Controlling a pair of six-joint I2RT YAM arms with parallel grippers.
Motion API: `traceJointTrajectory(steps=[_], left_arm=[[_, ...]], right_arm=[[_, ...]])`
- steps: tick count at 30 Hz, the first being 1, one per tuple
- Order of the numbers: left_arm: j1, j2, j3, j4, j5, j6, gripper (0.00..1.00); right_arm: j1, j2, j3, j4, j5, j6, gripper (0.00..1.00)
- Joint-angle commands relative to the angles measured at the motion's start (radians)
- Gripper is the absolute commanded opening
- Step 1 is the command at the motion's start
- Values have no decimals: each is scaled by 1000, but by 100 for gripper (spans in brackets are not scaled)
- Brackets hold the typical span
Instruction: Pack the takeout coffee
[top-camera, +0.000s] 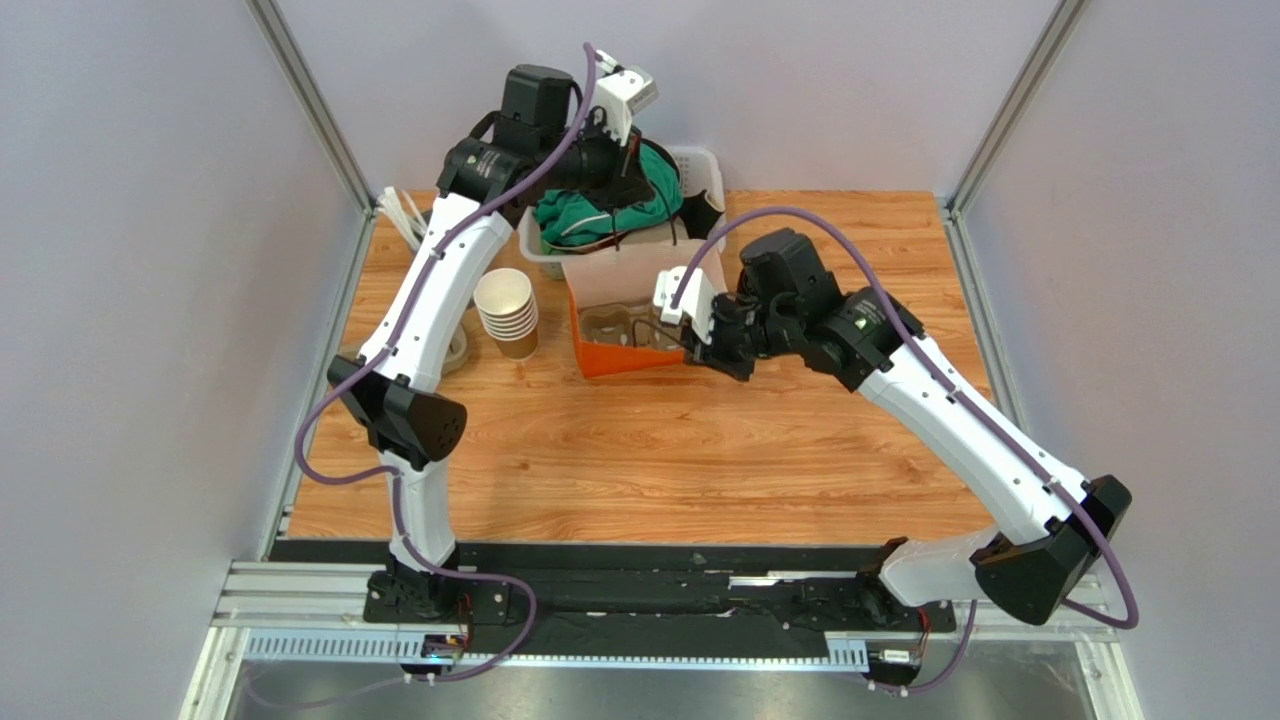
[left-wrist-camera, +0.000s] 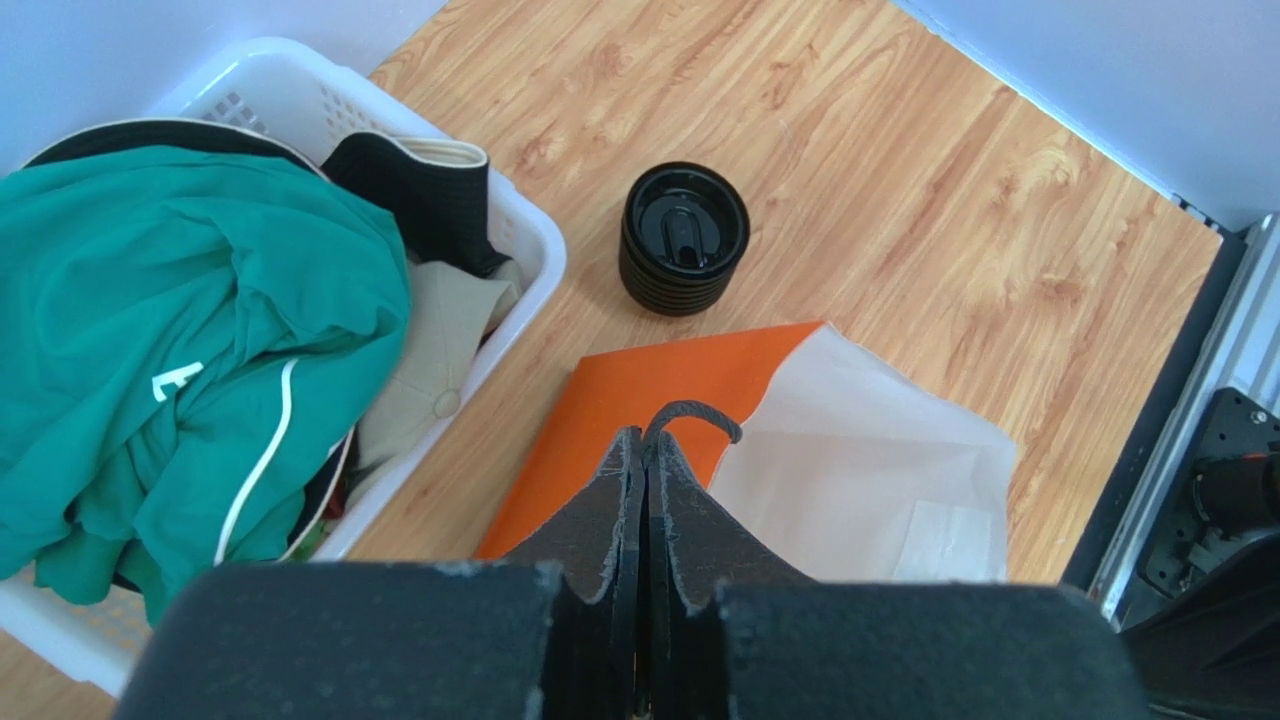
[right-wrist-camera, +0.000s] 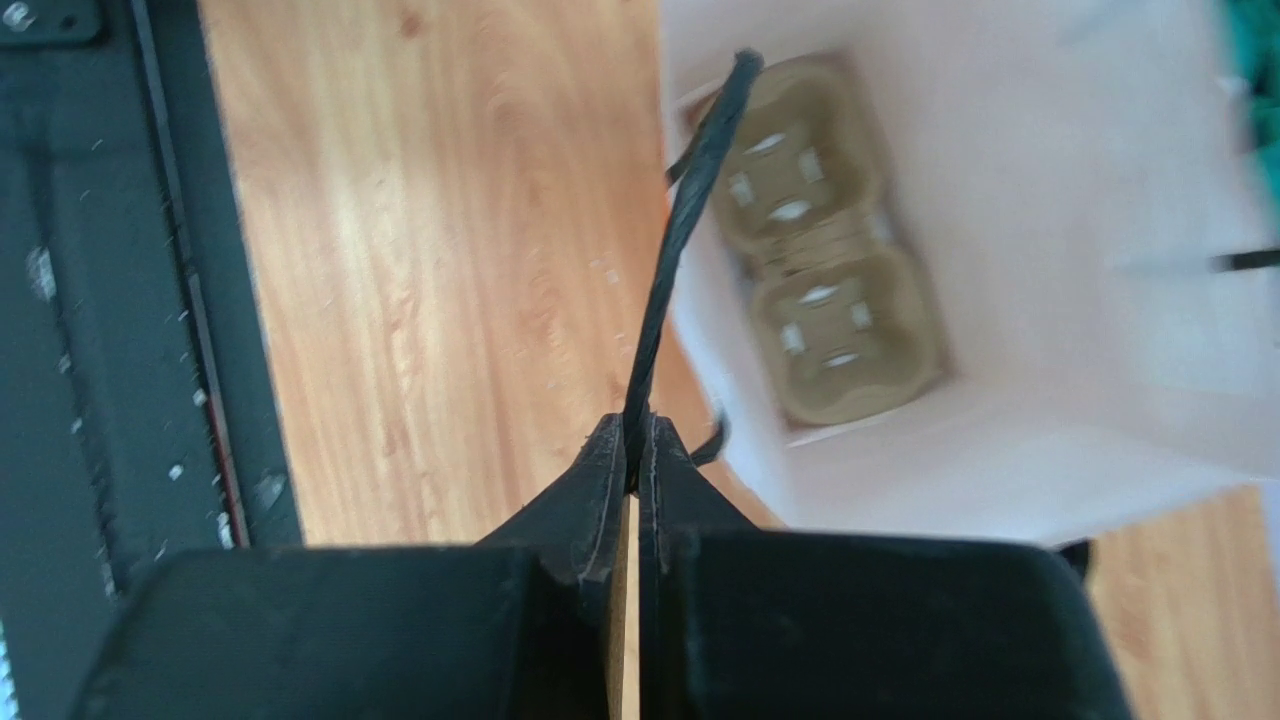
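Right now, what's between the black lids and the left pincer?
The orange bag, shown in the left wrist view. Its orange side lies between the lids and the left pincer, which pinches the bag's black handle.

You had bright, even light from overhead; the arms (top-camera: 436, 285) threw only soft, pale shadows on the wooden table (top-camera: 631, 450). Your left wrist view was crisp down to the stack of black lids (left-wrist-camera: 684, 237). Your right wrist view was blurred: the bag handle (right-wrist-camera: 688, 225) and cup carrier (right-wrist-camera: 827, 248) smeared, the white bag (right-wrist-camera: 1052, 150) washed out.
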Motion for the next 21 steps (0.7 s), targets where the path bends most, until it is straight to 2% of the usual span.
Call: traceJointTrajectory(steps=[1, 9, 16, 21], left_arm=[[-25, -35, 10, 54, 9, 33, 2], [-52, -173, -185, 134, 75, 46, 2], [-82, -285, -470, 181, 75, 90, 2], [-85, -323, -530, 190, 76, 95, 2]], right_arm=[[6, -71, -132, 5, -125, -62, 0], [35, -94, -296, 28, -136, -98, 0], [43, -62, -367, 56, -142, -98, 0], [44, -69, -368, 59, -135, -99, 0]])
